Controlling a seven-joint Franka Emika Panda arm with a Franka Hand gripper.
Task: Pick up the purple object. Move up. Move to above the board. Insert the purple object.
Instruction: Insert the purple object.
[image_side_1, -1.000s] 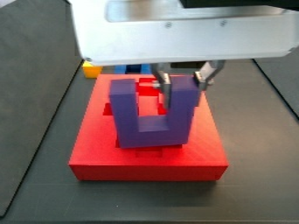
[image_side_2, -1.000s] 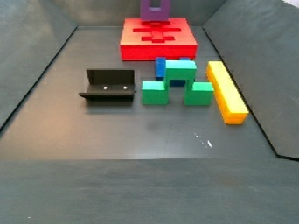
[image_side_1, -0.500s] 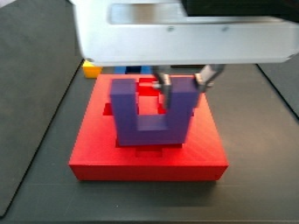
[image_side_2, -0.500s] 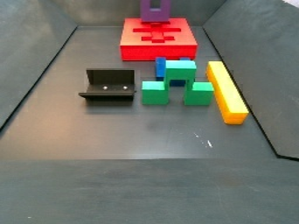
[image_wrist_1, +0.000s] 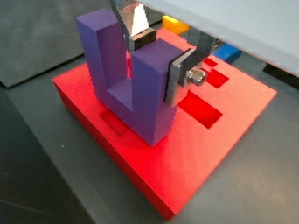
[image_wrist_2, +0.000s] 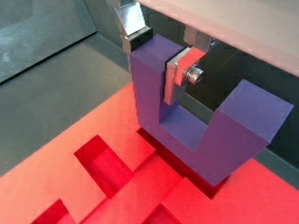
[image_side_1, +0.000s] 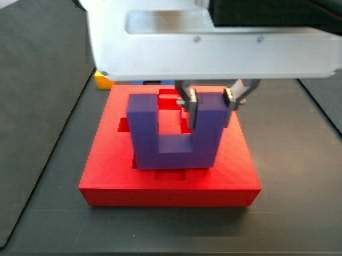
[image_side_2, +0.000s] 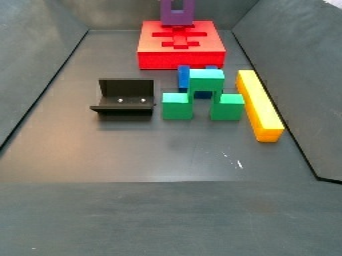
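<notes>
The matte purple U-shaped block is held prongs-up over the large flat red rectangular board, with its base bar still just above one of the darker red recesses, as both wrist views show. The gripper is hanging directly over the board, its jaws closing on one prong of the purple block: a flat silver finger plate is pressing against the prong's outer face, and the other plate is showing at the prong's far side. In a side view the gripper is sitting at about 1 o'clock from the block's middle, clamped on the right-hand prong.

Judging from this, the pick-up, the lift and the move over the board are done, and the insertion has not yet begun. The base appears still above the recess, though whether it is fully lined up with it cannot be told. What is left, in my judgement, is lining the block up with the recess and lowering it in, then releasing the prong and lifting clear.

In a side view the board is lying at 12 o'clock on the dark floor, the purple block partly cut off above it. Nearer the camera, green blocks, a blue block, a long yellow bar and the dark L-shaped fixture are resting well apart from the board.
</notes>
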